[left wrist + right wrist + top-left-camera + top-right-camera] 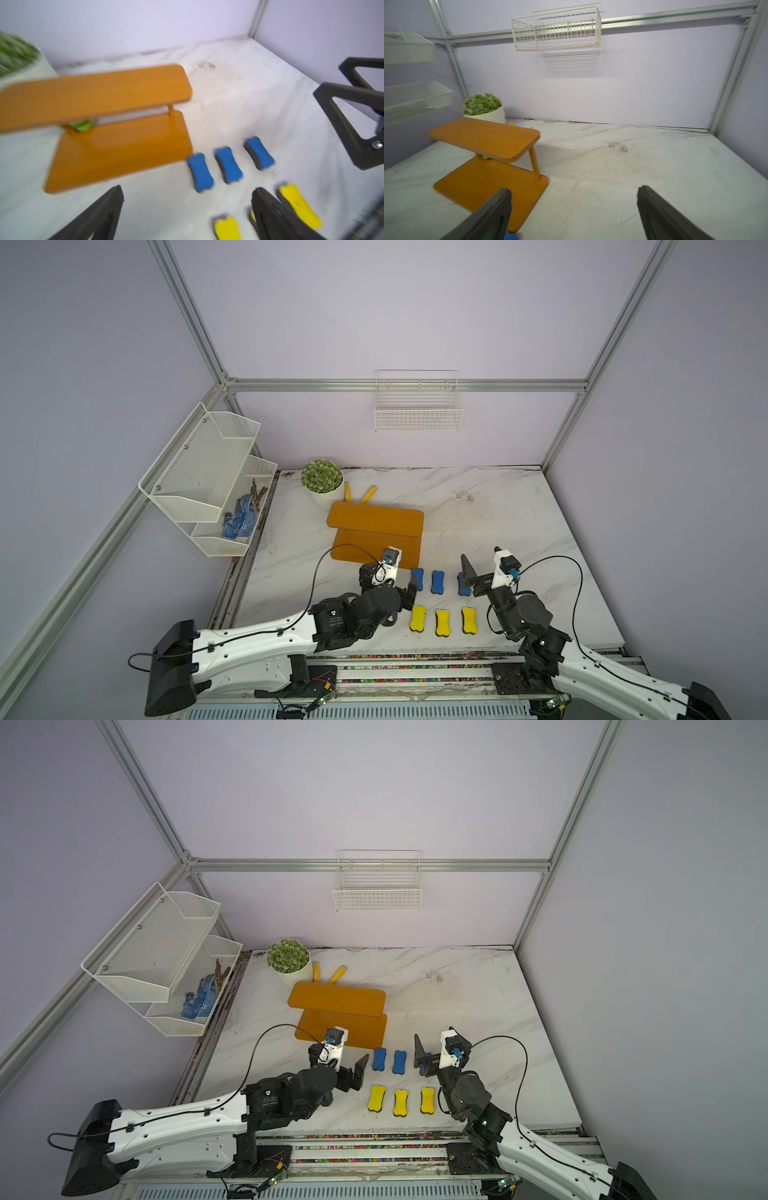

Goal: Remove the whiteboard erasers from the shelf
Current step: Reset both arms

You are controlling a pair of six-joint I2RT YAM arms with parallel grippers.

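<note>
1. Far left, off the worktop [498, 510]: a white mesh wall rack [199, 472] with blue-dotted gloves [239, 518] in its lower bin.
2. Back left corner: a potted plant [322, 477] in a white pot, with yellow tool handles [369, 494] just beside it, behind the shelf.
3. The shelf [374, 521] is orange-brown and smooth, with rounded corners and two flat tiers on thin posts. Both tiers are bare.
4. The left gripper [187, 190] has its jaws spread wide with nothing between them. It is near the shelf's front edge, just beside the leftmost blue eraser.
5. All six whiteboard erasers [437, 581] lie flat on the worktop, right of the shelf's front corner. Three blue-topped ones form the far row; the yellow-topped erasers [443, 622] form the near row. The task looks done.
6. Handling, by judgement:
   - They are bone-shaped, with a matt, foam-like top and a dark, felt-like base.
   - They are likely light, a little squashy and not fragile.
   - The best hold is across the narrow waist, jaws on the long sides.
7. The right gripper [574, 189] also has wide, empty jaws. It is over the rightmost blue eraser, partly hiding it in both top views.
</note>
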